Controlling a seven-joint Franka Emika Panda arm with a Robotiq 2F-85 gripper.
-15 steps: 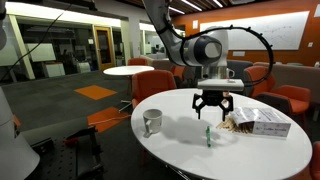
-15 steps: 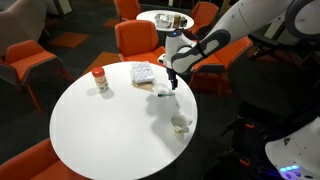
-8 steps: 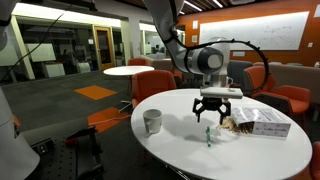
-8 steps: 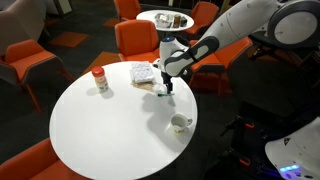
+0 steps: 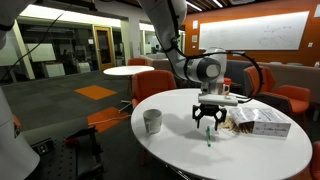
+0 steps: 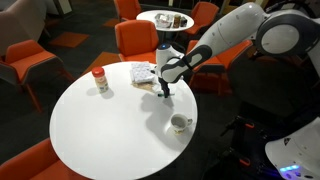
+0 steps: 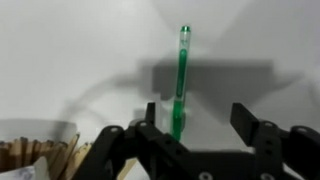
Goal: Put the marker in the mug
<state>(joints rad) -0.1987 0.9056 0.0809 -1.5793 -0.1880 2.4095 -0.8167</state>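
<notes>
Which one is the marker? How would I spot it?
On the round white table, look under the robot's open gripper. The marker lies flat there: a thin green stick, unlike the grey mug or red-lidded jar.

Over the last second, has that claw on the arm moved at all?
Yes. The gripper has dropped lower, toward the green marker on the table, judged against the white box beside it.

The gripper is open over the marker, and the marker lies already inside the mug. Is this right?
No. The gripper is open over the marker, but the marker lies on the table, apart from the mug. The wrist view shows it flat on the bare tabletop.
</notes>
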